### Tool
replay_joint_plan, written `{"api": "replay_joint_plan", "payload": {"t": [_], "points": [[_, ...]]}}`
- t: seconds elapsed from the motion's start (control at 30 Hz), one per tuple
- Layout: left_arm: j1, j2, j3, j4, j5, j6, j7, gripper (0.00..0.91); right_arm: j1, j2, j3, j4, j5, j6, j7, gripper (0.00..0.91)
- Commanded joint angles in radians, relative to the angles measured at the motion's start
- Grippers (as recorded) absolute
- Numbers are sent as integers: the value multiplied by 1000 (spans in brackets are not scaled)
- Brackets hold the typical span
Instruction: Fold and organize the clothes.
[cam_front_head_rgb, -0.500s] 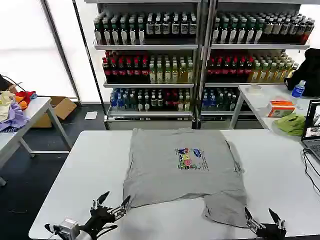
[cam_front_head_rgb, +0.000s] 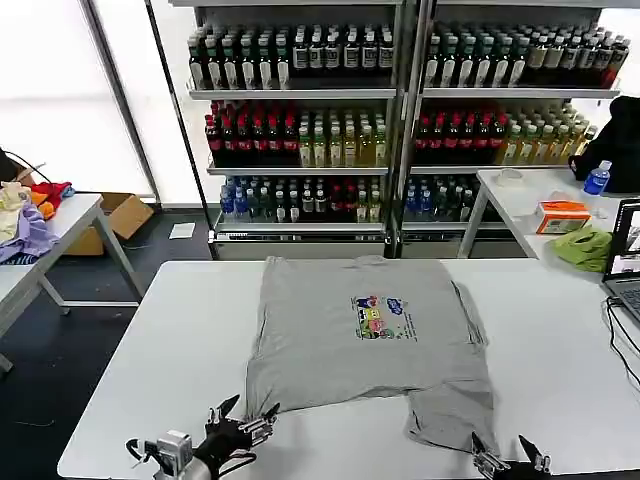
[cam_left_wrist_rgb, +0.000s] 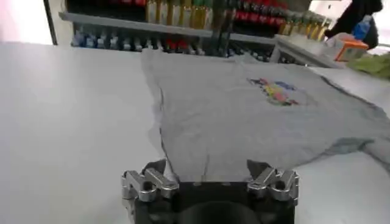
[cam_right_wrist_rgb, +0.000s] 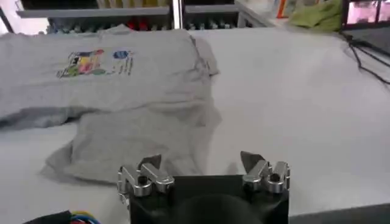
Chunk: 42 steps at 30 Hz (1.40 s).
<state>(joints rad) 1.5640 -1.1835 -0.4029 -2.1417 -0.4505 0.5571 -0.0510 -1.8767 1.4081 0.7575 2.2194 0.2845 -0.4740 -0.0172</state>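
Note:
A light grey short-sleeved shirt with a small multicolour chest print lies spread on the white table, its near right part bunched into a flap. My left gripper is open around the shirt's near left corner. In the left wrist view that gripper has the grey hem between its fingers. My right gripper is open at the table's near edge by the flap. In the right wrist view this gripper faces the bunched cloth.
Drink shelves stand behind the table. A side table at the right holds an orange box and a lime-green cloth. A laptop with cables lies at the right edge. A garment pile lies on the left table.
Both grippers have dropped lower toward the near edge. The left one has shifted right toward the shirt's hem; the right one has shifted slightly left. The shirt has not moved.

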Motion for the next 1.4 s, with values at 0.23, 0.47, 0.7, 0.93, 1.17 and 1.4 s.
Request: {"api": "replay_joint_plan", "payload": {"t": [0.23,0.47,0.7,0.93,1.17,1.4], "points": [[-3,-20,34,71,43,-10,-18,91,-11,6,-43,-14,-15,4,6,0],[23,-37,37,63,55,-37,-20,10,-15,4,-37,-8,-13,19,4,0],[36,-56,43,66,84,-72,-24,20,-19,2,-40,-9,-12,43,-10,0],[47,-74,25,25,98,-111,-38,20,-14,5,-52,4,6,88,-27,0],[90,-65,-25,-78,101,-104,-34,20,-67,-2,-35,74,73,83,-6,0],[168,-50,-80,-177,102,-36,-20,20,-206,-4,-42,156,108,90,-4,0]]}}
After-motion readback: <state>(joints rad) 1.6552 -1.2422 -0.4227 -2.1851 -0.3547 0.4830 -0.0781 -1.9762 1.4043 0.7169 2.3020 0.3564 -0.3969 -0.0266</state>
